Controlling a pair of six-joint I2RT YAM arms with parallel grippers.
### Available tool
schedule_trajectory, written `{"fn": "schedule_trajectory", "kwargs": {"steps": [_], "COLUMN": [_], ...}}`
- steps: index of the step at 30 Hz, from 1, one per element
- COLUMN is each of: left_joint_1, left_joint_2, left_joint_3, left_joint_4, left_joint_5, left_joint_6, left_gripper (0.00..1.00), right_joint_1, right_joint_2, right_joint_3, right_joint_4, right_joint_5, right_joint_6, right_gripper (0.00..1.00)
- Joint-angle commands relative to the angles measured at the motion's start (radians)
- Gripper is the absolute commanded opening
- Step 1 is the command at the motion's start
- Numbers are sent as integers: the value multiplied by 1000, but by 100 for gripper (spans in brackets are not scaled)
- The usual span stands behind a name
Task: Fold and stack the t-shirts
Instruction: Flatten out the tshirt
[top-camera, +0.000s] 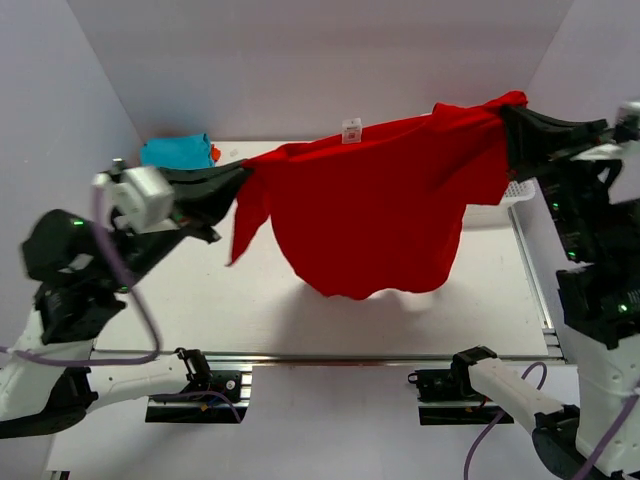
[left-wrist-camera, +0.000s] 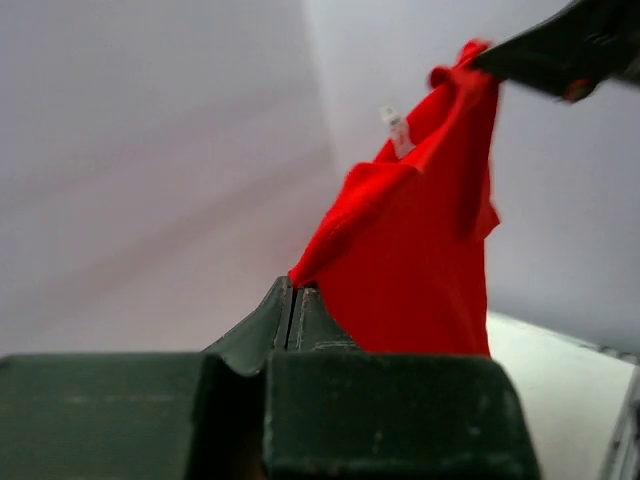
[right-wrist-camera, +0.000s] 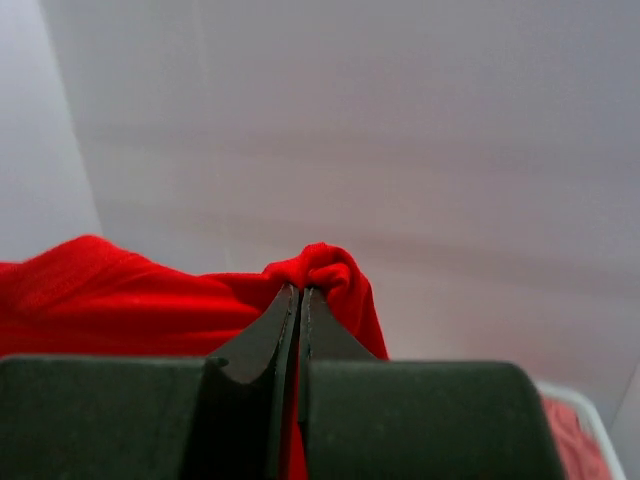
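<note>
The left arm (top-camera: 60, 290) and right arm (top-camera: 600, 300) pair black joint housings, dotted with small green lights (top-camera: 77, 222), with rounded white shells. Lilac cables (top-camera: 140, 310) trail from both. The left end effector (top-camera: 243, 172) and right end effector (top-camera: 506, 116) are dark matte wedges.

No text, brand name or number can be read. A single white label (top-camera: 351, 129) is seen at the neckline of the red t-shirt (top-camera: 380, 210), standing up from the cloth's upper edge. In the top view a small reddish mark is made out on the label, but it is too small to be read as letters or a logo. In the left wrist view the same label is shown blurred against the wall, and what is printed on it cannot be told.
</note>
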Motion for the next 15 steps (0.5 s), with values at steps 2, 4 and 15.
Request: {"fn": "schedule_trajectory", "kwargs": {"steps": [2,4,15], "left_joint_1": [7,17,17], "left_joint_2": [-17,24,141], "left_joint_3": [224,298,503], "left_joint_4": [-104,-164,-221], "left_joint_5": [196,205,121], "left_joint_6": [43,43,43], "left_gripper": [0,0,0], "right_joint_1": [-6,-6,-7], "right_joint_2": [-36,-53,-89], "right_joint_3": [119,151,176], "right_joint_4": [39,30,39], "right_joint_5": [-1,-54,-144], "right_joint_6": [-94,-100,-90], "right_gripper": [0,0,0]}}
